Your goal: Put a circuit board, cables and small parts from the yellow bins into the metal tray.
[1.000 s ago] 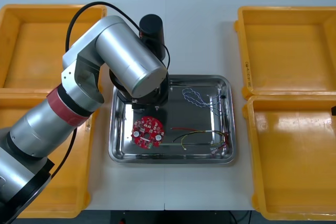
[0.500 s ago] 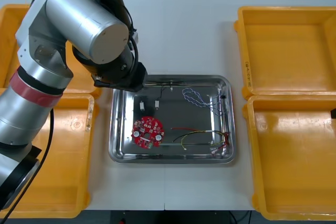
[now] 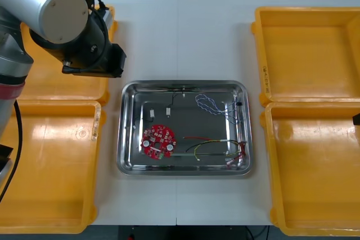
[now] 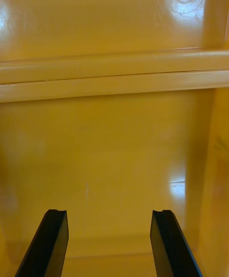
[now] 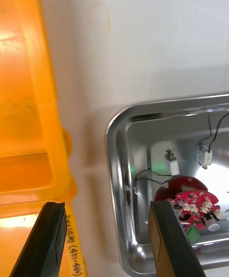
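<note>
Front view: I see the metal tray [image 3: 194,122] holding the circuit board [image 3: 158,141], cables [image 3: 211,105] and small metal parts [image 3: 151,114]. My left gripper [image 5: 106,204], spread and empty, hangs just off the tray's left rim and is the nearer arm. The right gripper [image 4: 108,212] is spread over a yellow bin [image 4: 114,138].

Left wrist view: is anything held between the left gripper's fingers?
No: the left gripper is open, fingers apart, with just the table, a yellow bin's edge and the metal tray rim seen between them.

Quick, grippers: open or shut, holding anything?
Left gripper: open, empty, over the table beside the metal tray.
Right gripper: open, empty, over a yellow bin.
</note>
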